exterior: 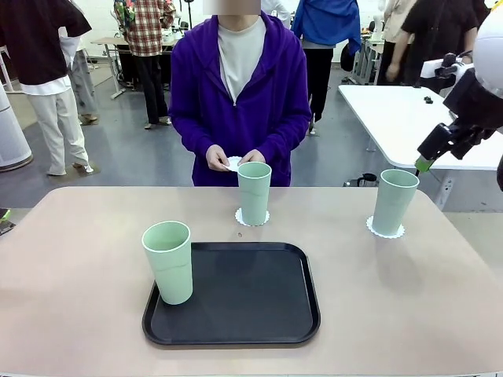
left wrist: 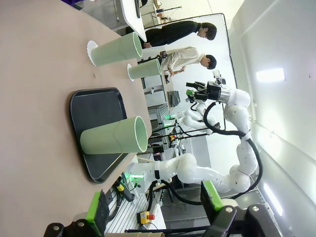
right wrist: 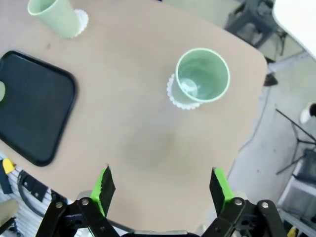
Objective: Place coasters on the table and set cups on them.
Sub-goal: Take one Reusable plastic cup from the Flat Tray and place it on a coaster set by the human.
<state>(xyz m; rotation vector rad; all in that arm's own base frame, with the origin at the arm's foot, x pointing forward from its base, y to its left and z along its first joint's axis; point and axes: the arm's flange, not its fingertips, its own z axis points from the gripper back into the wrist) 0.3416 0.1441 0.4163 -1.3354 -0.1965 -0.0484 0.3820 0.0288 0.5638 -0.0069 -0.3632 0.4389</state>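
Cup three [exterior: 168, 261] stands at the tray's [exterior: 251, 298] nine o'clock edge; the last coaster [exterior: 233, 163] lies in the person's hands [exterior: 216, 157]. Left gripper [left wrist: 153, 205] and right gripper [right wrist: 163, 185] both gape empty. Best to wait for the coaster, then grasp the cup mid-wall, keeping it upright.

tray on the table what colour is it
The tray is plain black, seen best in the front view.
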